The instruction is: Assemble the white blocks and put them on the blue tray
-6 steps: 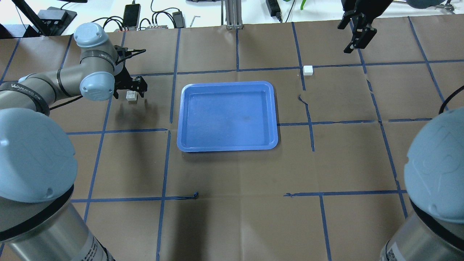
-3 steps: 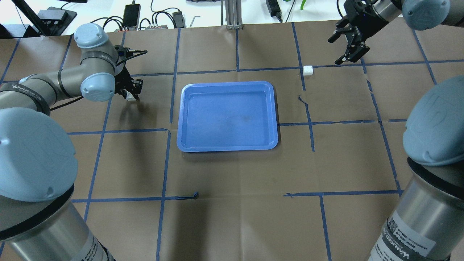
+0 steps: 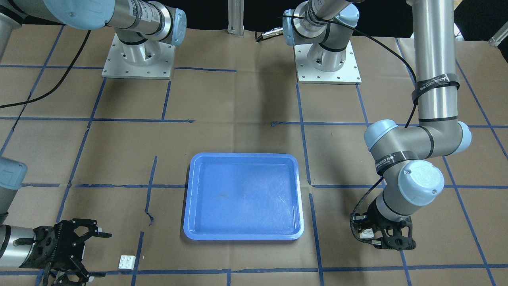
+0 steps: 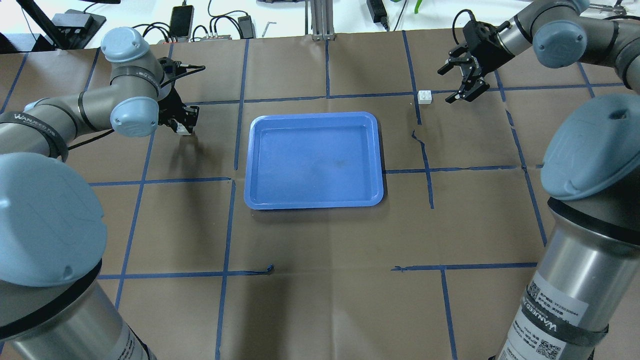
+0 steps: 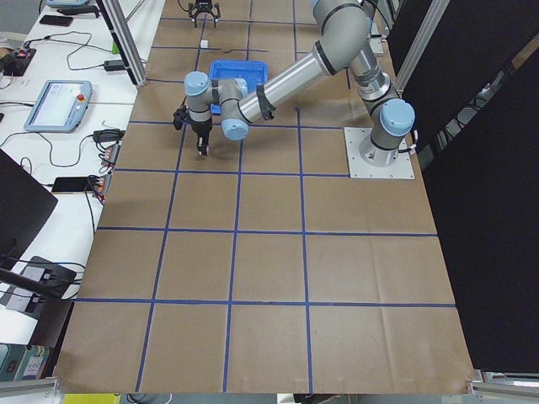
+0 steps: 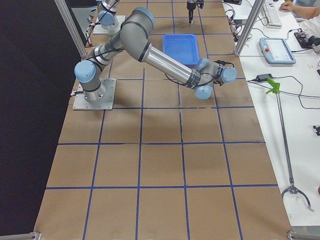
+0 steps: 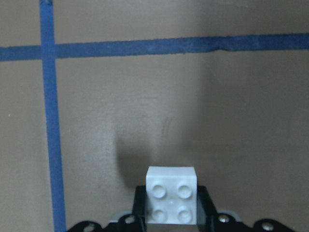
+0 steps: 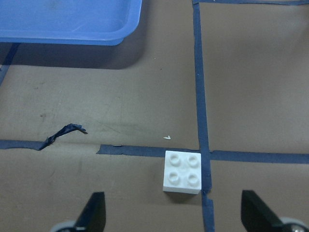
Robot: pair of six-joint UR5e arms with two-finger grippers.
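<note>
The blue tray (image 4: 314,159) lies empty mid-table; it also shows in the front view (image 3: 243,196). My left gripper (image 4: 183,125) is shut on one white block (image 4: 183,129), left of the tray. In the left wrist view that block (image 7: 171,202) sits studs-up between the fingers. The other white block (image 4: 424,96) lies on a blue tape line beyond the tray's far right corner. My right gripper (image 4: 461,82) is open, just right of it and apart from it. In the right wrist view this block (image 8: 183,178) lies ahead of the two spread fingers (image 8: 94,212).
Brown paper with a blue tape grid covers the table. Torn tape bits lie right of the tray (image 4: 416,137) and near the front (image 4: 270,269). Cables, a phone and chargers lie along the far edge (image 4: 200,25). Both arm bases stand at the near side.
My left gripper closed from open around the white block to shut on it. My right arm swung down and left toward the other block, its gripper still open.
</note>
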